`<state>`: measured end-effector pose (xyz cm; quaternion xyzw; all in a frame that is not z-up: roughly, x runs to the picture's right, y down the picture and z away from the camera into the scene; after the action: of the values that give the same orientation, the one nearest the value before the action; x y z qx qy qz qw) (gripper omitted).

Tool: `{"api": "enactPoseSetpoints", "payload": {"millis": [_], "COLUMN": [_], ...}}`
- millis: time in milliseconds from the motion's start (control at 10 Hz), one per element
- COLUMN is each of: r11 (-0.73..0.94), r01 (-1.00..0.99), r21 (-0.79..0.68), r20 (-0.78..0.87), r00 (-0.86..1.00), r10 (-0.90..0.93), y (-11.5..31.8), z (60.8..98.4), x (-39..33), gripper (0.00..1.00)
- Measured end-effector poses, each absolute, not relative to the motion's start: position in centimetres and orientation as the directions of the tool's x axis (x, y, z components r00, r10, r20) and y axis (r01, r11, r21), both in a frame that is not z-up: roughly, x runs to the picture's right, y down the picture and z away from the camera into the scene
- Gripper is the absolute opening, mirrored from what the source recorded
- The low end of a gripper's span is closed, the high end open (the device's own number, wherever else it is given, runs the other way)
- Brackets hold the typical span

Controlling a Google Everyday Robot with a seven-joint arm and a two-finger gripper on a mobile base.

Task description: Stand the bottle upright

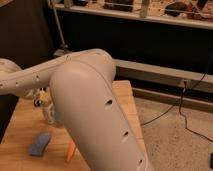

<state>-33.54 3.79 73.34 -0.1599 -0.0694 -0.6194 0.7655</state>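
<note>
While the broad white arm (95,115) fills the middle of the camera view, we find its gripper (42,99) out at 9 o'clock from that bulk. It hangs well above the wooden worktop (20,130) and is partly hidden behind the nearest link. We cannot tell how the jaws stand, nor whether they have hold of anything. The bottle (48,114), pale and translucent, sits just under the gripper at its 6 o'clock, close against the arm's edge. We cannot tell whether it is upright or tilted. A blue sponge block (39,144) lies on the worktop at 7 o'clock from the bottle, apart from it. An orange object (71,150) pokes out beside the arm at 5 o'clock.
</note>
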Motion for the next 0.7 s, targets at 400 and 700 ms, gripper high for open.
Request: {"api": "enactPoseSetpoints", "payload": {"millis": [400,700], "r11": [0.188,0.273], "r01": [0.969,0.952], "r21": [-0.157,-0.136], "r20": [0.304,0.339], "r00": [0.229,0.304], "r10": [-0.925,-0.890], "y": [3.80,3.41], "z": [73.09,73.54], "x": [-33.41,-32.99], "gripper": [0.80,0.80]}}
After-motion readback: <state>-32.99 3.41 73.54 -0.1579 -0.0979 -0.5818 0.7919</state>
